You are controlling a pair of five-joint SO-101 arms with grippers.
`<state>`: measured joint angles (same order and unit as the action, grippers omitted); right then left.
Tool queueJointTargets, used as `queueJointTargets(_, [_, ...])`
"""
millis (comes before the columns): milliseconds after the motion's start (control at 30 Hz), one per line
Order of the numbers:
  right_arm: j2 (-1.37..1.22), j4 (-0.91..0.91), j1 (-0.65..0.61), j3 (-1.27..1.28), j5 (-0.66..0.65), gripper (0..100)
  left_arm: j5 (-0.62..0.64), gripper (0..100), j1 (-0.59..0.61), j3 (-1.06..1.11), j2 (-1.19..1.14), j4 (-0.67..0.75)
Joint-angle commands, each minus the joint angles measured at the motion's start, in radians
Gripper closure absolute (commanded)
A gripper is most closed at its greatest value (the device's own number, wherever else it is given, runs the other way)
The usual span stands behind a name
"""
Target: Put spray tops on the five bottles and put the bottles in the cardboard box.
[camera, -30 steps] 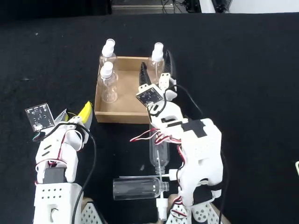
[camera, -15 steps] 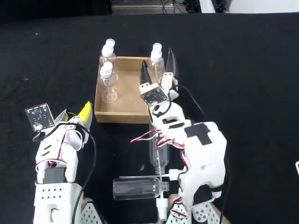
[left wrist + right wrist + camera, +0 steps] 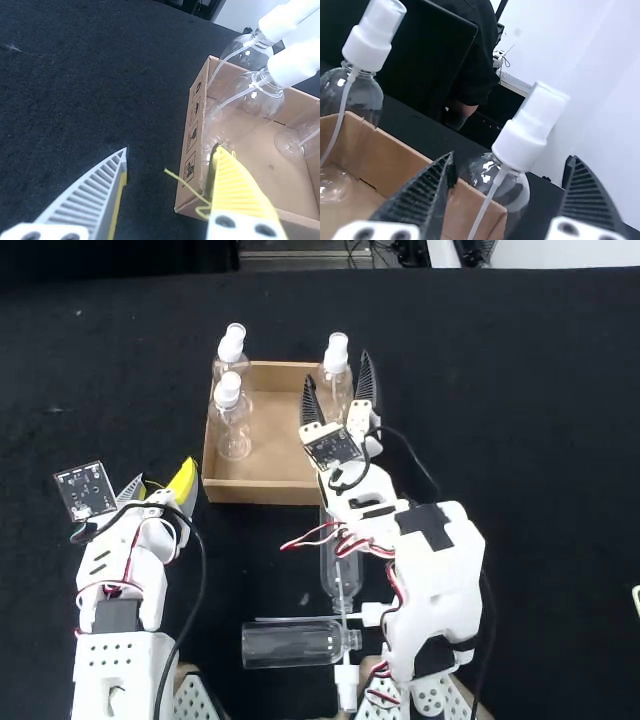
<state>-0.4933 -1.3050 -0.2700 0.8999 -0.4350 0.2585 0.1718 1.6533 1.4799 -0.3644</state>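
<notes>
Black cloth is spread over the table point(image 3: 520, 390), and the box point(image 3: 258, 490) is set at its middle, just beyond both arms. Three bottles with white spray tops are stood upright at the box. A far-left bottle point(image 3: 232, 348) is at the far left corner, and a second bottle point(image 3: 231, 418) is just in front of it, inside the box. A right bottle point(image 3: 337, 345) is at the far right corner. The two corner bottles are inside the wall.

The right gripper point(image 3: 337, 375) is held wide open around the right bottle, one jaw on each side, with no contact visible. In the right wrist view this bottle point(image 3: 527, 127) is seen between the spread jaws of the gripper point(image 3: 511, 157), in front of the box's far wall.

The left gripper point(image 3: 163, 475) is held open and empty near the box's near left corner. In the left wrist view its jaws point(image 3: 172, 150) are seen apart over the cloth, beside the box wall point(image 3: 192, 145) and the second bottle point(image 3: 245, 105).

Two uncapped bottles are laid on the cloth by the right arm's base. A crosswise bottle point(image 3: 295, 643) is in plain view, and a lengthwise bottle point(image 3: 340, 565) is partly covered by the arm. What looks like a loose spray top point(image 3: 347, 687) is laid near the table's near edge.
</notes>
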Motion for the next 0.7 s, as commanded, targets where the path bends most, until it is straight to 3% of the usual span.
queueJointTargets(0, [0.094, -0.026, -0.003, 0.012, 0.008, 68.8, 0.000, 75, -0.008, -0.018, 0.018, 0.021])
queueJointTargets(667, [0.226, -0.072, 0.018, 0.188, 0.008, 68.8, 0.000, 75, -0.008, -0.016, 0.018, 0.021])
